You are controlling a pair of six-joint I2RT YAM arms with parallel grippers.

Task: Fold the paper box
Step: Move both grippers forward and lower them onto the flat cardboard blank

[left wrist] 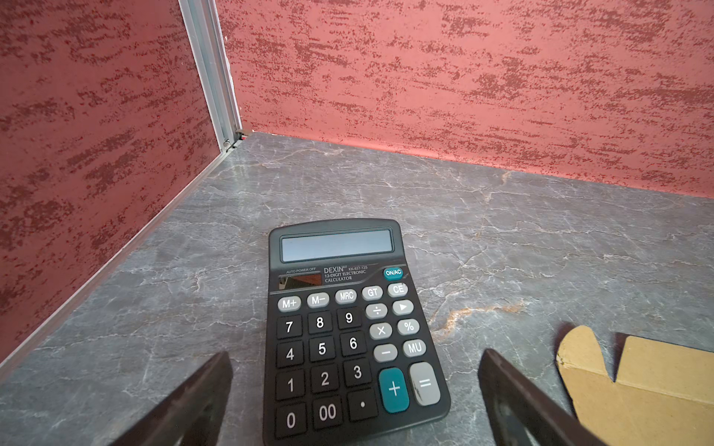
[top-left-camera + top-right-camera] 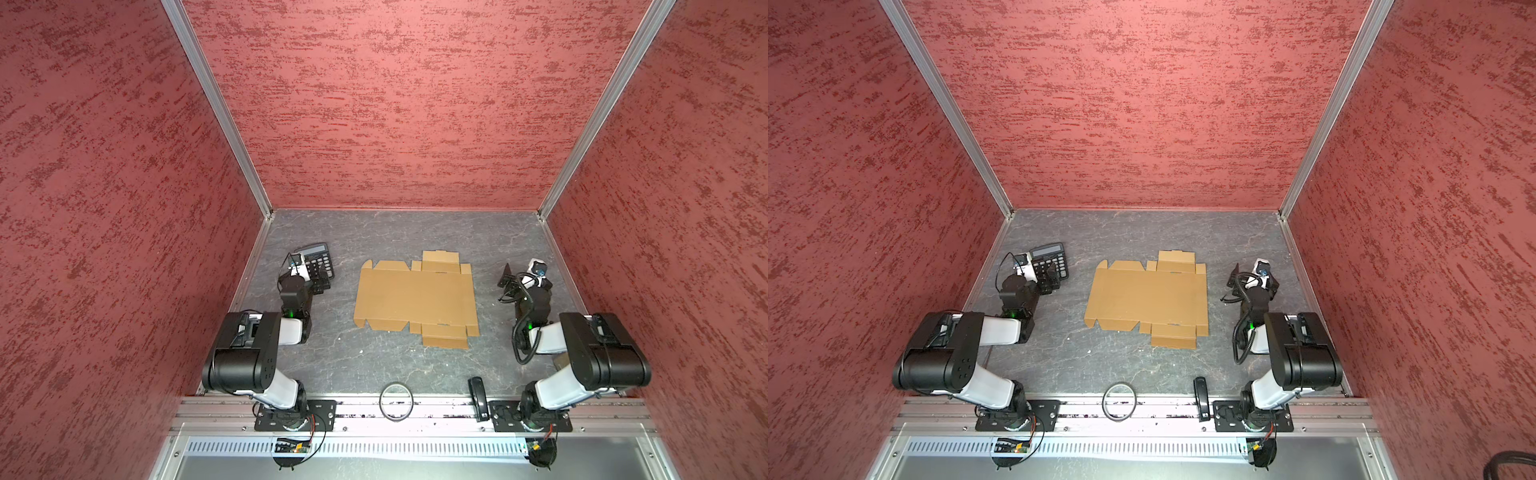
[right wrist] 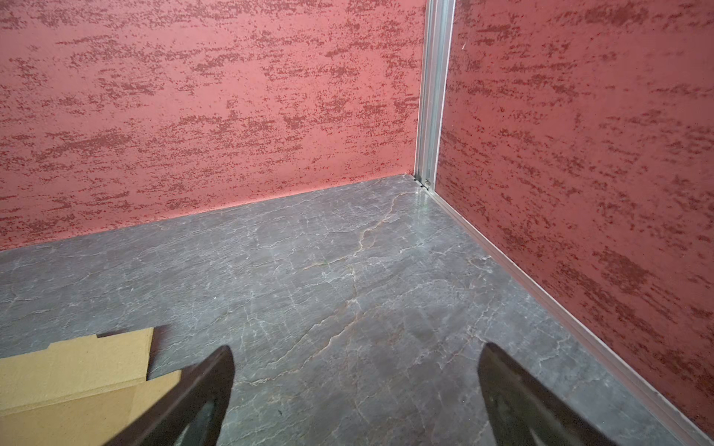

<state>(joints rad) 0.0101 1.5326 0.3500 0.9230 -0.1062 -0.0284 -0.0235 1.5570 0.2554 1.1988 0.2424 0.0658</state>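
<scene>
Grey tabletop (image 2: 374, 365), flat paper box (image 2: 415, 295), edges clear; left end effector (image 1: 356, 355), right end effector (image 3: 357, 347) spread wide, empty

One paper box (image 2: 415, 297), one calculator (image 2: 320, 253), one ring (image 2: 380, 402).

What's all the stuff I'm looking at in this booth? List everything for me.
paper box: one, tan-brown, lying flat and unfolded mid-table.
calculator: one, black with grey and teal keys, far left.
ring: one, dark, at the front edge, centre.
oblong object: one, black, front edge, right of the ring.
table: one, grey marbled.
walls: three, mottled red, around the table.
left arm and right arm: one each, black and white, front rail.
left tool: one, black, open, over the calculator.
right tool: one, black, open, over bare table right of the paper box.
</scene>
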